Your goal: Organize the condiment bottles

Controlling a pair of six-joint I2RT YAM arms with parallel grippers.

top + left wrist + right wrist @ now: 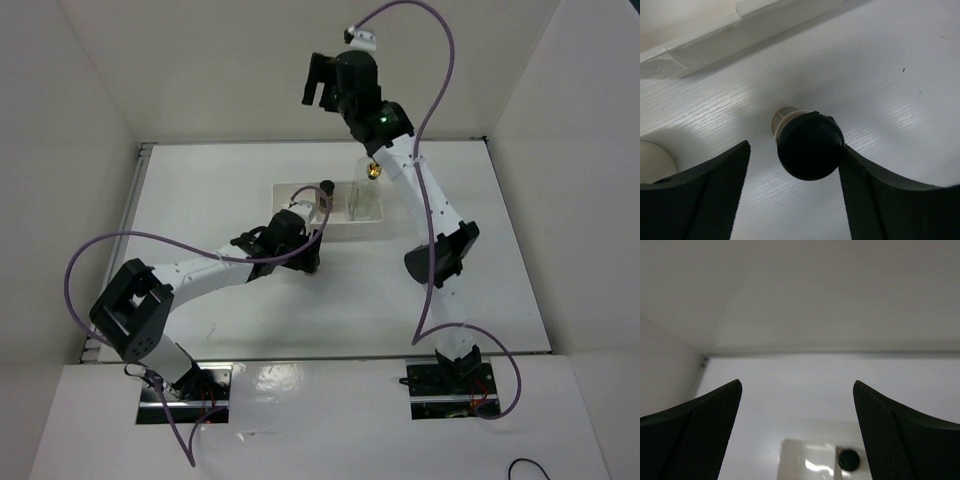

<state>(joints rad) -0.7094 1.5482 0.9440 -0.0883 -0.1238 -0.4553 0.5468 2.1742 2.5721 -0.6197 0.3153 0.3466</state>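
In the left wrist view a small dark black-capped jar (810, 145) stands on the table between the open fingers of my left gripper (794, 150). The right finger (875, 195) touches its cap and the left finger stands apart. In the top view my left gripper (308, 262) is just in front of the white tray and partly hides this jar. A tall clear glass bottle with a gold spout (367, 192) and a black-capped jar (325, 187) stand in the tray. My right gripper (318, 80) is raised high over the back, open and empty (796, 385).
The white divided tray (290, 192) lies at the table's middle back; its rim shows in the left wrist view (740, 30) and in the right wrist view (795, 455), with a black cap (849, 460) in it. A whitish rounded thing (652, 160) sits at the left finger's side.
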